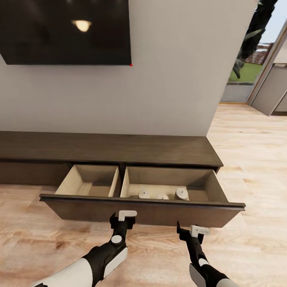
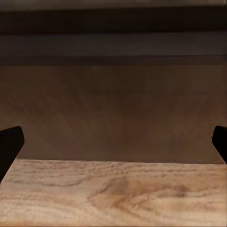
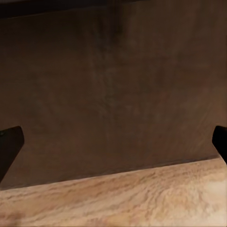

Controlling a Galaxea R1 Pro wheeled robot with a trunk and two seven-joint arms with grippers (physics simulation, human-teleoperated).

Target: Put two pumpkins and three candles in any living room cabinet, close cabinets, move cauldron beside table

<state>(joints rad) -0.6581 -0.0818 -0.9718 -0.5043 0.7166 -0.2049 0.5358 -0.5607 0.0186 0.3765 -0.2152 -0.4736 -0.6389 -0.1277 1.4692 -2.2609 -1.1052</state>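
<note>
The dark brown cabinet runs low along the wall, with one wide drawer pulled out. Three pale stubby candles stand in the drawer's right compartment, near its front wall; its tan left compartment holds nothing I can see. My left gripper hangs open just in front of the drawer front, low over the floor. My right gripper is open too, close to the same front further right. Nothing sits between either pair of fingers. The pumpkins and the cauldron are out of view.
A black TV hangs on the pale wall above the cabinet. Light wood plank floor spreads to the right, towards a doorway with greenery outside. A grey unit stands at the far right.
</note>
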